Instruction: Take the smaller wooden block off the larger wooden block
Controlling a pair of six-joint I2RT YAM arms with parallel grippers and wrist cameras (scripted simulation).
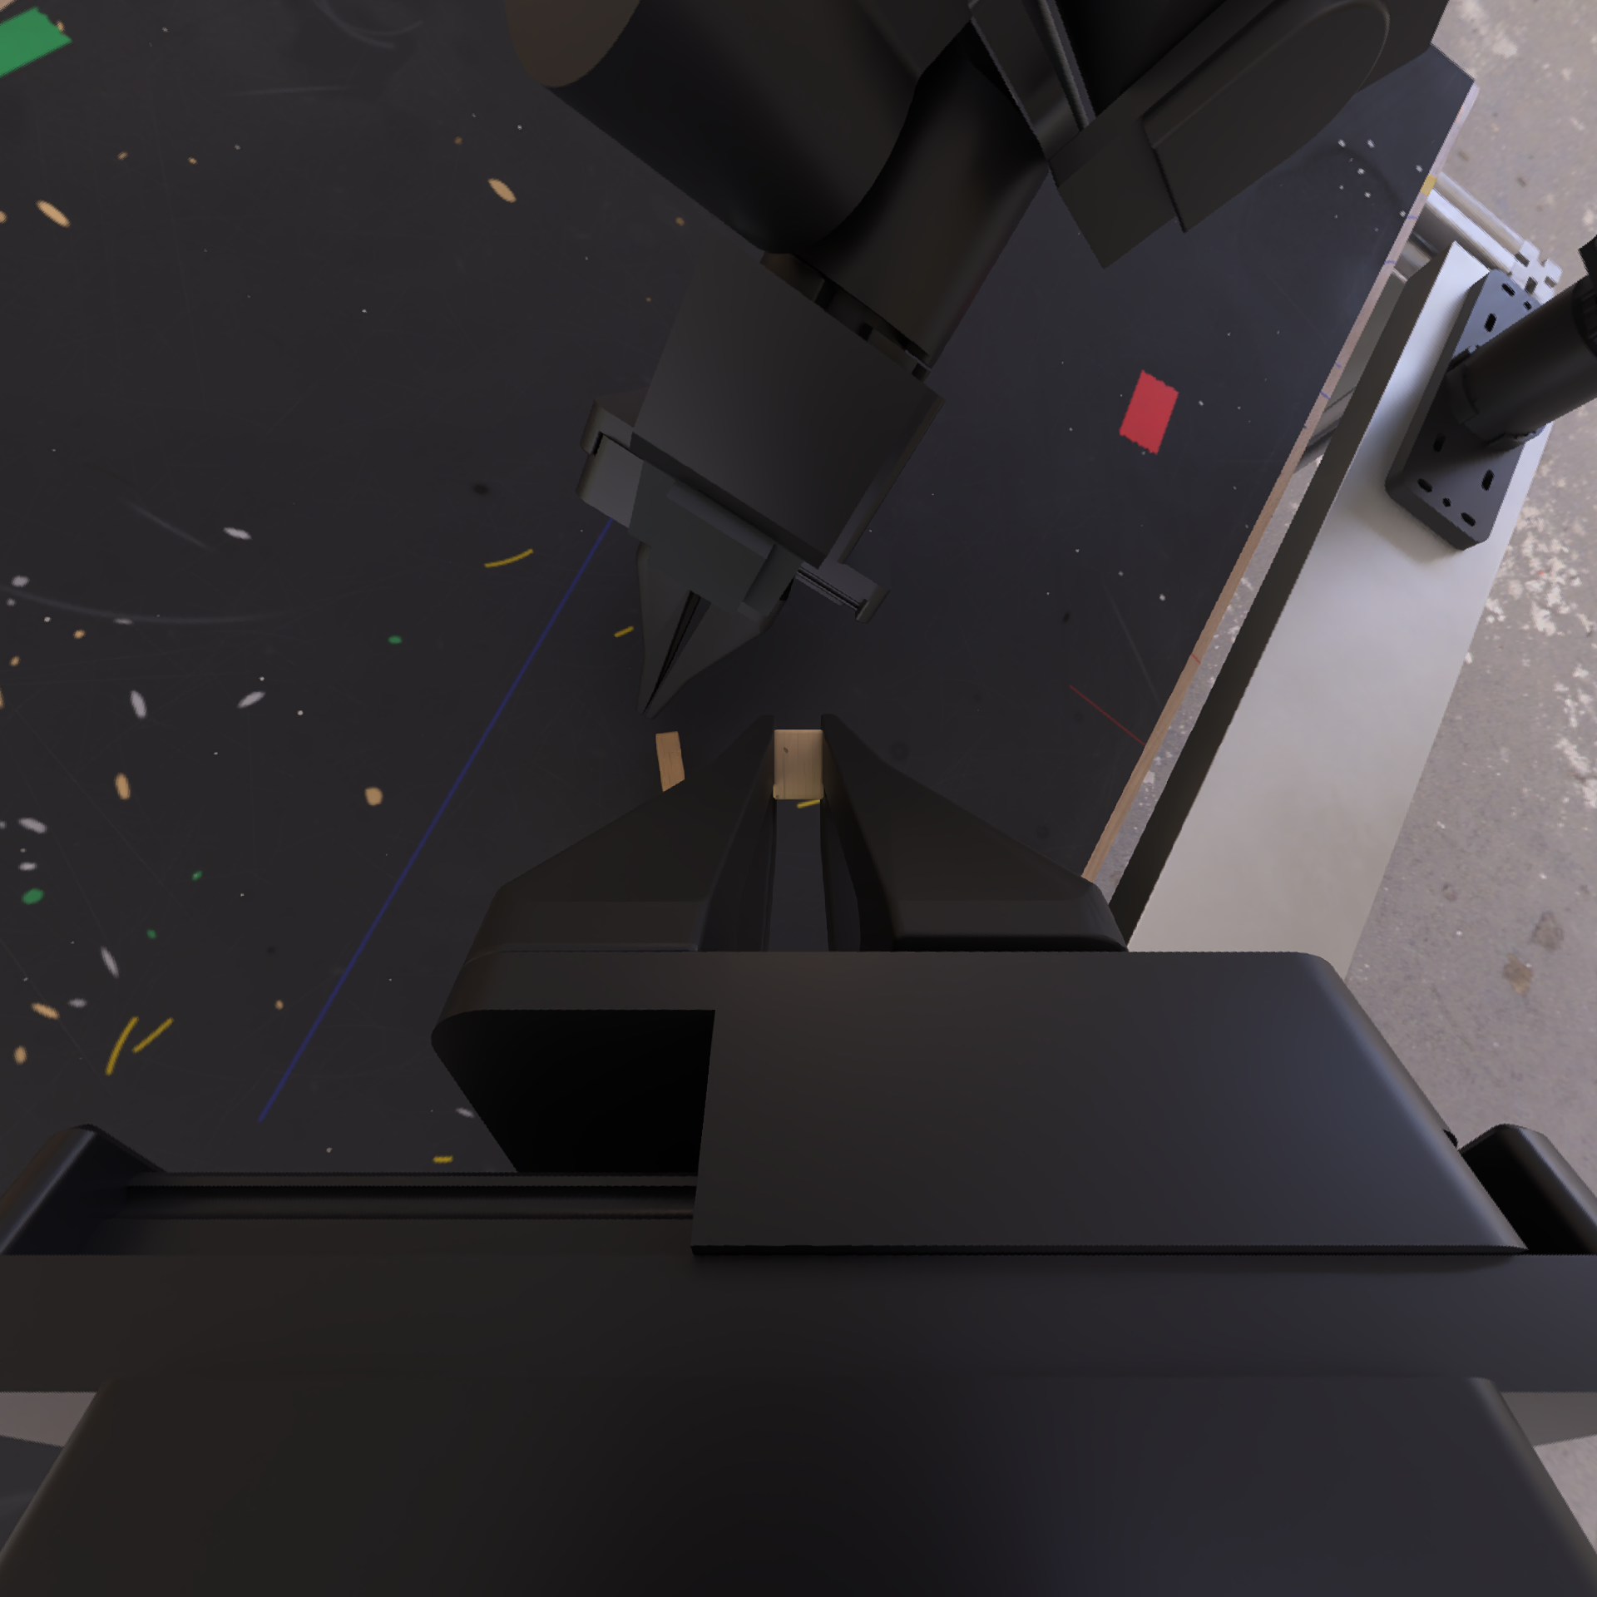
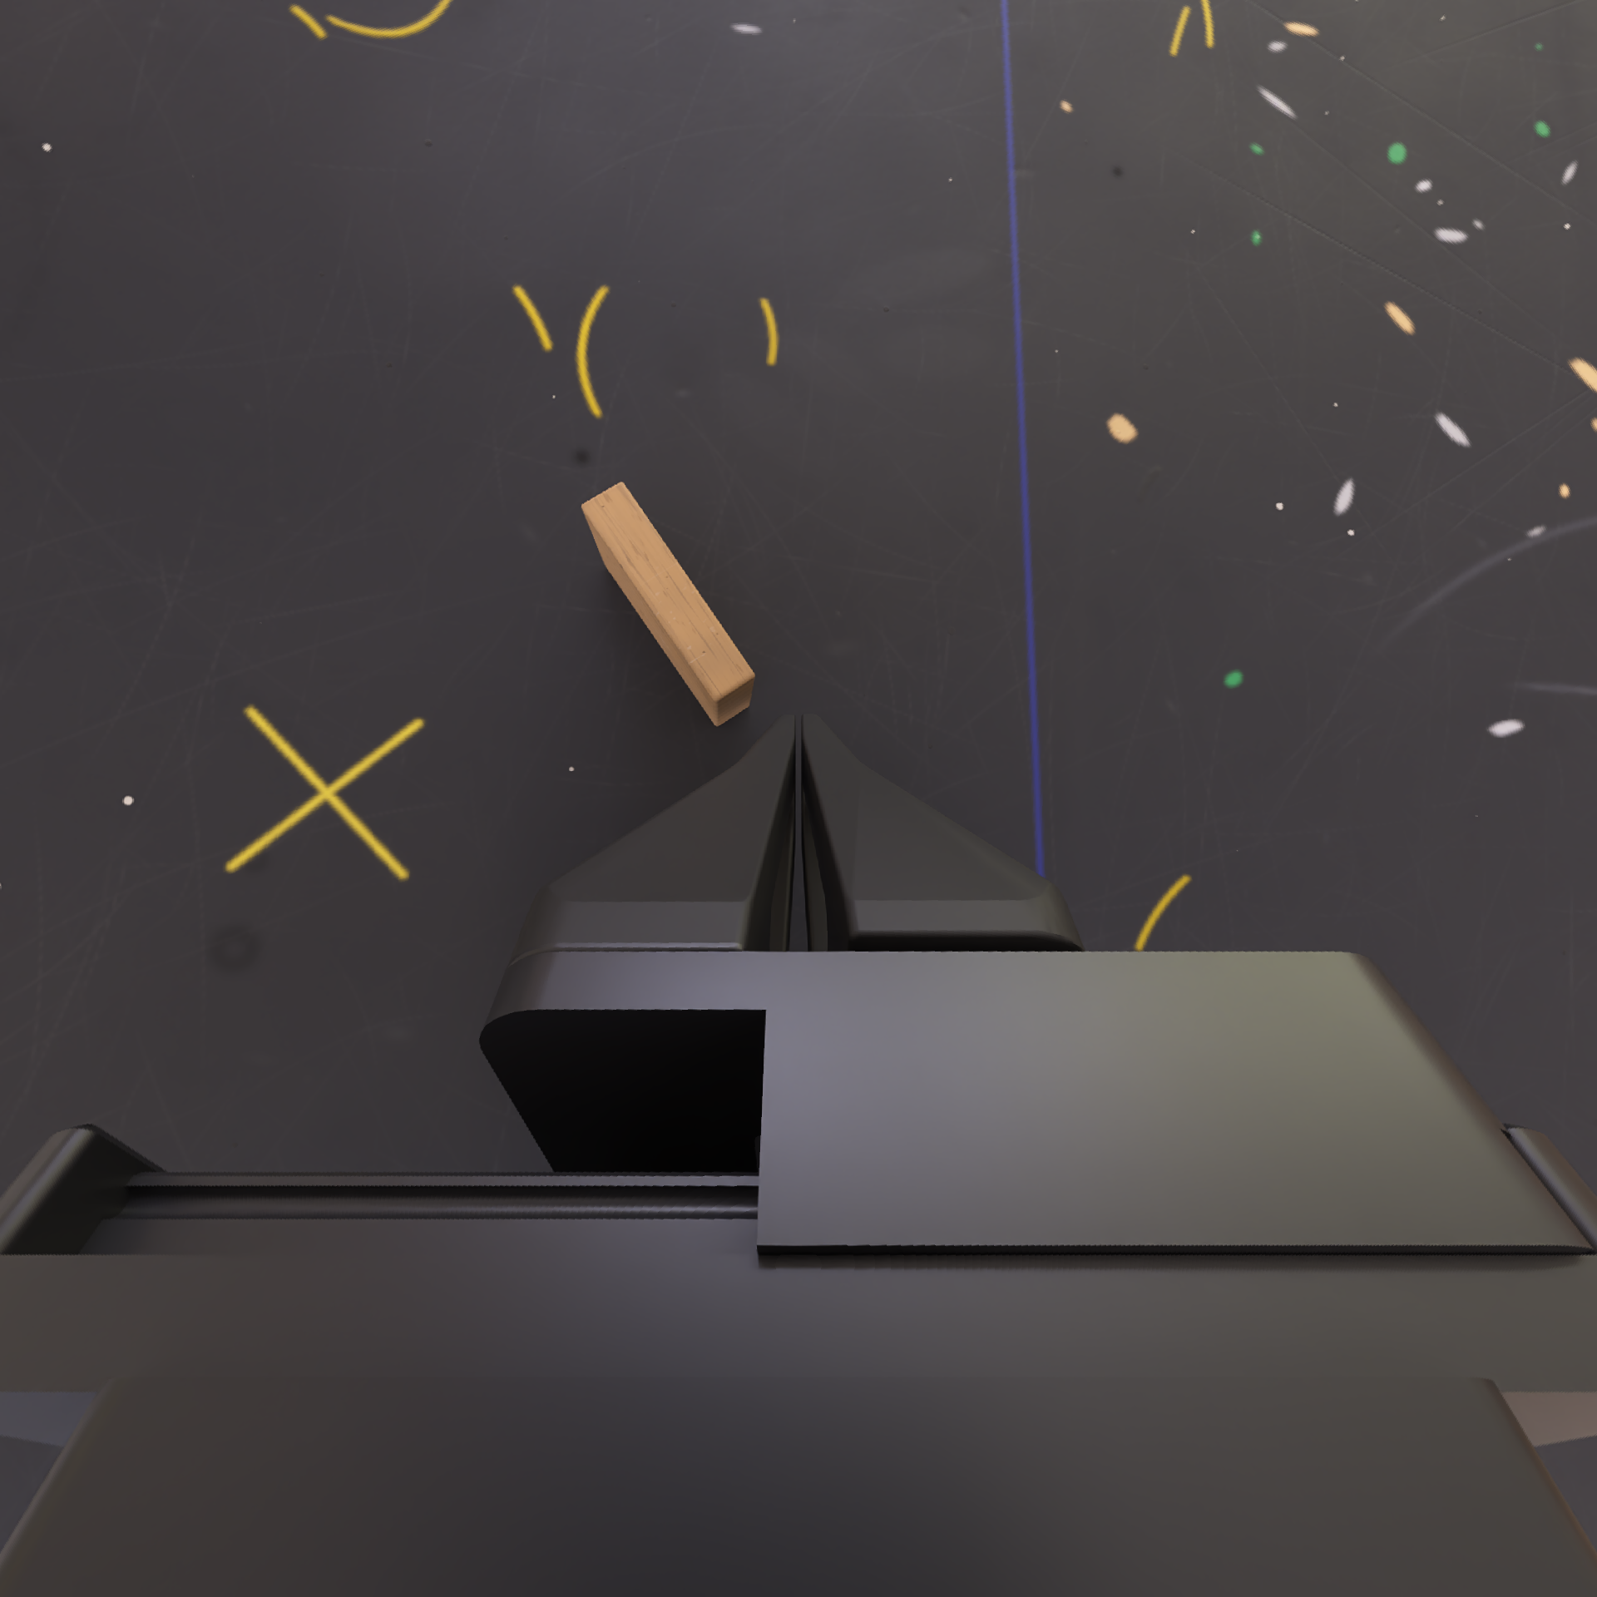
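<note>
In the left wrist view, my left gripper point(image 1: 797, 743) is shut on the smaller wooden block point(image 1: 797, 765), a pale cube held between its two fingertips above the dark table point(image 1: 259, 432). The larger wooden block point(image 1: 670, 760), a flat brown plank, lies on the table just to the left, partly hidden by my left finger. My right gripper point(image 1: 657, 704) comes down from above with its fingers shut and empty, its tips just above that plank. In the right wrist view, the plank point(image 2: 665, 601) lies diagonally, just past the shut right gripper point(image 2: 798, 717).
The right arm point(image 1: 778, 259) fills the upper middle of the left wrist view. A red tape patch point(image 1: 1148, 412) lies near the table's right edge point(image 1: 1244, 605), with a black mount plate point(image 1: 1460, 415) beyond. A yellow cross point(image 2: 324, 791) and a blue line point(image 2: 1020, 432) mark the table.
</note>
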